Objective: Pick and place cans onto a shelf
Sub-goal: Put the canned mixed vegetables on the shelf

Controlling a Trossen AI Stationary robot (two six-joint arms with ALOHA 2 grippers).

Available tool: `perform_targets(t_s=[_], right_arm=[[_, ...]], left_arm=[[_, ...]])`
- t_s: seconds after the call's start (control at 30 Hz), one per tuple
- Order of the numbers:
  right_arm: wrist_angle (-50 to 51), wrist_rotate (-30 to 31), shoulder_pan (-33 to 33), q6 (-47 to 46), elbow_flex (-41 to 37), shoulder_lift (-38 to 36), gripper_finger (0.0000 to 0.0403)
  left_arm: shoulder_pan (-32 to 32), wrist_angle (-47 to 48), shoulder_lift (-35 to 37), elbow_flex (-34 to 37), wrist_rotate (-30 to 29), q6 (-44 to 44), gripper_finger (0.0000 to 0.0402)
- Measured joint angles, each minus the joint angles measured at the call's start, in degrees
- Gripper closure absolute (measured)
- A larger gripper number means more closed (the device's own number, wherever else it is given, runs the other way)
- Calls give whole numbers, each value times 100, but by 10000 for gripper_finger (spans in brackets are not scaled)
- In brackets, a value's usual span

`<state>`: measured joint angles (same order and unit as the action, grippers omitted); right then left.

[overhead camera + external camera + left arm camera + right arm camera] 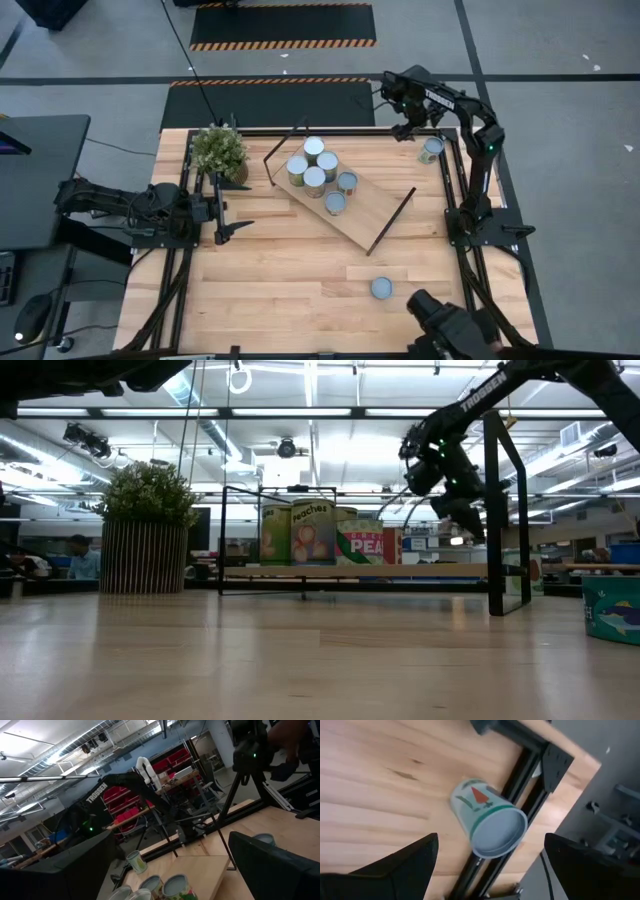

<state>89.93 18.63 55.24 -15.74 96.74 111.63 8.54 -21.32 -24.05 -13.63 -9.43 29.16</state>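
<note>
1. The left gripper (228, 232) hovers near the table's left edge, jaws spread wide and empty, just in front of a leafy green potted plant (219, 150).
2. The long light-wood shelf (375, 207) with thin black frame legs sits diagonally at mid-table, carrying six small round cans with pale silvery tops (319, 170) clustered at its far-left end.
3. A lone pale-topped can (381, 289) stands on the wooden tabletop (280, 290) near the front edge, well apart from the shelf.
4. The right gripper (408, 129) hangs over the table's far-right corner, jaws spread and holding nothing, just beside a green-labelled can (487, 817) that stands close to the black rail there.
</note>
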Motion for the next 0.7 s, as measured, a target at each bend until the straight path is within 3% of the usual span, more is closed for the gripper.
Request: perform_targets(t_s=[0.23,0.43,0.7], right_arm=[[-480,128,351,90,-734,0,31],[-748,-144,447,55,-814,1,32],[-807,280,442,-518,-859,88,43]], left_arm=[[0,38,0,0,2,-182,3],[0,65,0,0,0,-154,3],[0,64,1,0,1,-170,3]])
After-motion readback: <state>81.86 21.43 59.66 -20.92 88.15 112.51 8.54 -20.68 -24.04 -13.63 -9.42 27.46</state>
